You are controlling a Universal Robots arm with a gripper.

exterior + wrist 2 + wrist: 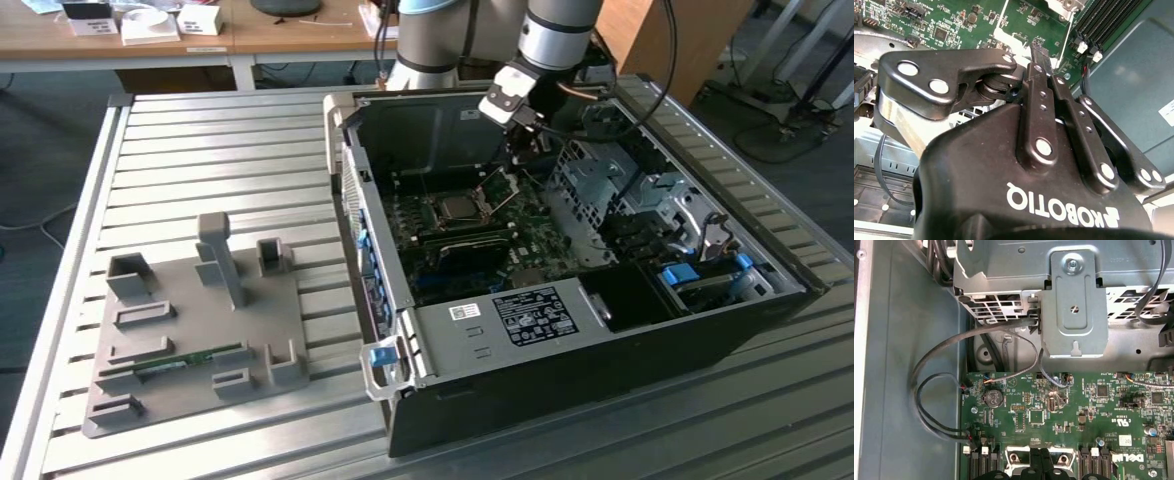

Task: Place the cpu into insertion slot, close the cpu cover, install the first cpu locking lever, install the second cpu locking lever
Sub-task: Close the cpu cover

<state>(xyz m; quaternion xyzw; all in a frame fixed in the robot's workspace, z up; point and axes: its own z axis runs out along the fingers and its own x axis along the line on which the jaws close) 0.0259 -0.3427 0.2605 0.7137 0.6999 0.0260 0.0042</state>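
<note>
Your gripper (523,145) is down inside the open computer case (534,390), which lies on the slatted bench (200,150), and it hangs just above the far side of the insertion slot (438,212). In both wrist views the jaws are drawn together at the tips (1036,50) (1040,460), with nothing visible between them, close over the green motherboard (1064,410) beside the memory slots (1104,20). The cpu (461,208) appears to sit flat in the slot as a pale square inside the dark rim, so you can probably count the placing step as done. A thin bright metal strip (497,182) stands up from the slot's far edge under the gripper. You cannot tell whether it is the cpu cover on edge or a locking lever. Judging by that raised piece, the closing and both levers are not finished. On the exterior view's left, the grey fixture (200,330) carries a memory stick (167,363), well apart from the work.
</note>
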